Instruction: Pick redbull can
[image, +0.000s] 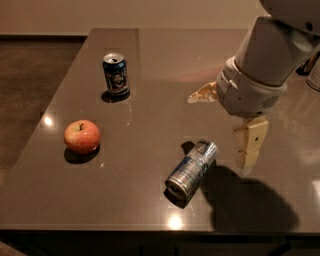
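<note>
The redbull can (192, 169), slim, silver and blue, lies on its side on the dark table (150, 75), near the front edge, one silver end toward the camera. My gripper (218, 133) hangs just above and to the right of the can, with its fingers spread open and empty. One beige finger (202, 93) points left behind the can. The other finger (249, 144) points down just right of the can's far end. Neither finger touches the can.
A shorter dark blue can (116, 74) with a white round logo stands upright at the back left. A red apple (82, 136) sits at the left. The table's front edge runs just below the lying can. The arm's white body fills the upper right.
</note>
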